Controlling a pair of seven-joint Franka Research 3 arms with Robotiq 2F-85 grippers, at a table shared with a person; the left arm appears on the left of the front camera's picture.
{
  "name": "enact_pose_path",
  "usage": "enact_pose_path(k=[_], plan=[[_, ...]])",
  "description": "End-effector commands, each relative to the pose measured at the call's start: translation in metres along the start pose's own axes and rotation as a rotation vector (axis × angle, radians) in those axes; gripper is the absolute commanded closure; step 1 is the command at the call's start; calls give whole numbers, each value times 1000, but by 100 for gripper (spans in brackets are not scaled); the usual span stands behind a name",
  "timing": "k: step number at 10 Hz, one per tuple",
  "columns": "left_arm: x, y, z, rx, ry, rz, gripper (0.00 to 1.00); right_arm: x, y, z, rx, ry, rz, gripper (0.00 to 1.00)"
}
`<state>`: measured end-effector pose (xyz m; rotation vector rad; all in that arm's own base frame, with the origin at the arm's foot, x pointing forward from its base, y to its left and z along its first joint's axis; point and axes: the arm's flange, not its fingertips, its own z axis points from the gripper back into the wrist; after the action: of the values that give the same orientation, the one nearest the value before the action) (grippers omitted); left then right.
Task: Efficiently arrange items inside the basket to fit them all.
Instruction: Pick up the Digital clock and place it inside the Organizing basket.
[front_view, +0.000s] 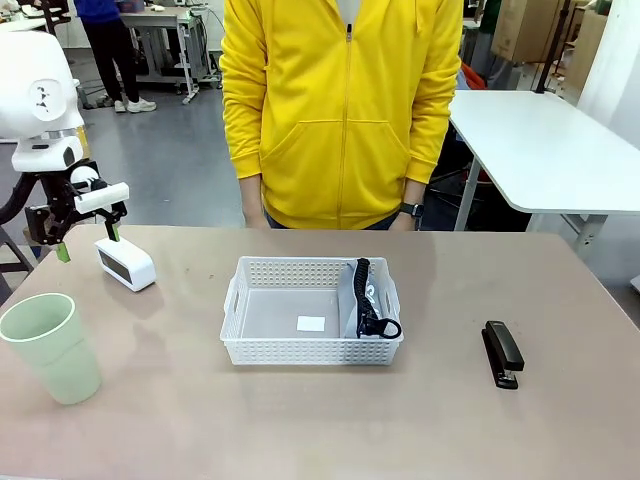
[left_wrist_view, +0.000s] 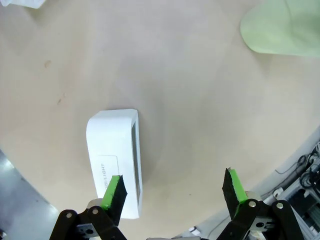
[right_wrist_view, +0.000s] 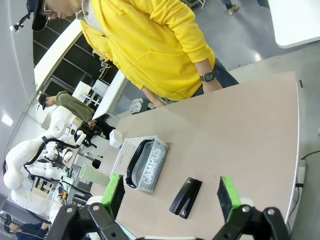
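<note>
You have one of the four items packed so far: the grey pouch (front_view: 372, 300) stands on its edge against the right wall of the basket (front_view: 312, 352), black strap uppermost, which leaves most of the basket floor bare. The basket sits in the middle of the counter (front_view: 300, 430). Three items are left outside it. The white screen device (front_view: 126, 263) lies at the far left, the pale green cup (front_view: 50, 345) stands upright at the near left, and the black stapler (front_view: 502, 353) lies flat at the right, well apart from the basket. Your left gripper (front_view: 88, 243) hovers just above the screen device with its jaws spread and nothing between them; in the left wrist view one green pad sits over the device's end, so I judge this item to be the next pick. Your right gripper (right_wrist_view: 171, 185) hangs high above the counter, spread and empty, with the stapler ahead of it and lower.
</note>
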<state>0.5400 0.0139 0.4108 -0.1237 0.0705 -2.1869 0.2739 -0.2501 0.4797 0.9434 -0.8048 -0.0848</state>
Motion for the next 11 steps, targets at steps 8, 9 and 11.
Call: enact_pose_path(k=[8,9,11], plan=[[-28,29,-29,151,20,59,0,3,0,0,16,-19,26,0],[-29,32,-30,151,18,52,0,3,0,0,16,-19,26,0],[-31,37,-35,133,12,40,0,3,0,0,16,-19,26,0]])
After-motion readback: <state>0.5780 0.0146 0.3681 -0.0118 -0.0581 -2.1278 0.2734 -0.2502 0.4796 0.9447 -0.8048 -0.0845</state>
